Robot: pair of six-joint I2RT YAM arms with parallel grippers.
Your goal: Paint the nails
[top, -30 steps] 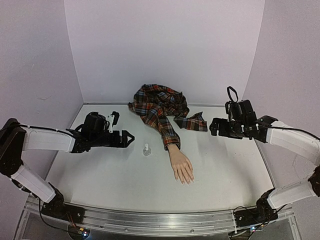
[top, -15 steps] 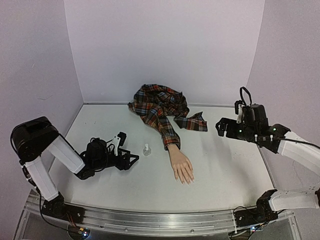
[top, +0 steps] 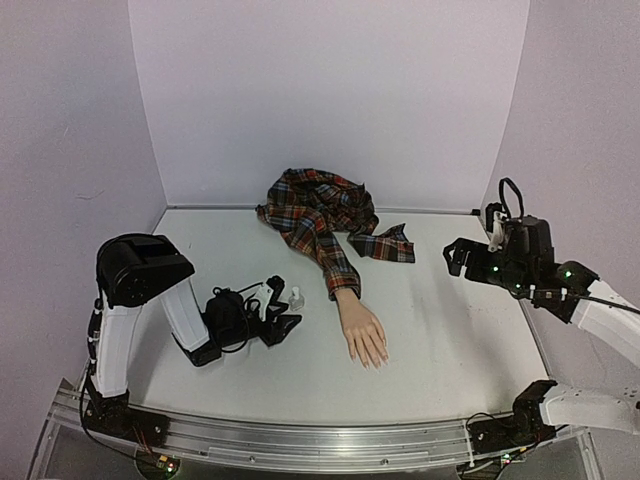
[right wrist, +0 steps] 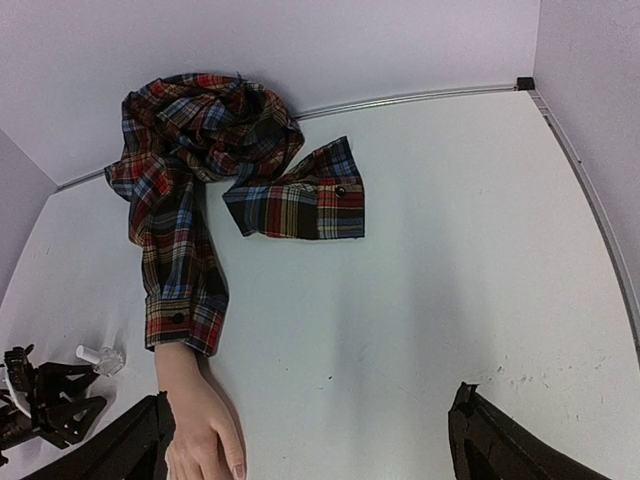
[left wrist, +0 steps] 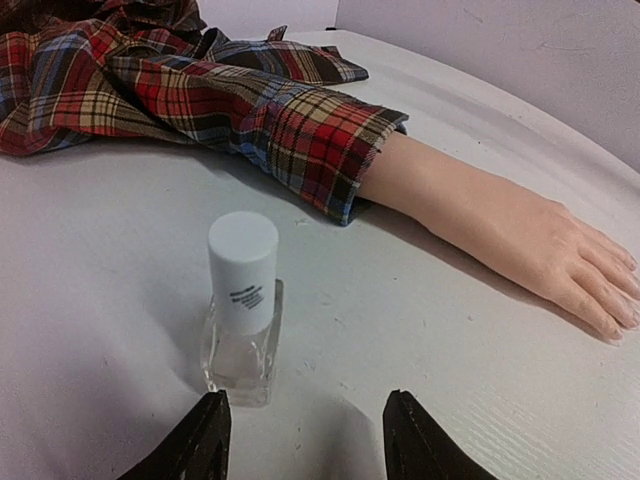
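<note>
Left gripper (top: 278,322) has dropped low to the table (top: 450,350) and slid in toward the middle of the top view. Its jaws have come in from wide to narrower. They hold nothing yet. In the left wrist view its two black fingers (left wrist: 205,445) stand apart with a bare gap between them.

Right gripper (top: 455,258) has drifted back toward the right edge. It is spread wide and holds nothing.

The plaid shirt (top: 320,215) lies bunched at the upper middle, with one sleeve running down. The fake hand (top: 364,335) sticks out of that sleeve and lies flat, fingers toward the lower middle.

The little glass bottle (left wrist: 242,310) with a white cap stands upright just ahead of the left fingers, not between them.

The nails (left wrist: 628,318) sit at the fingertips, far right in the wrist view. They are too small to tell if any are painted.

I think grabbing the bottle comes next, so painting has likely not begun.
</note>
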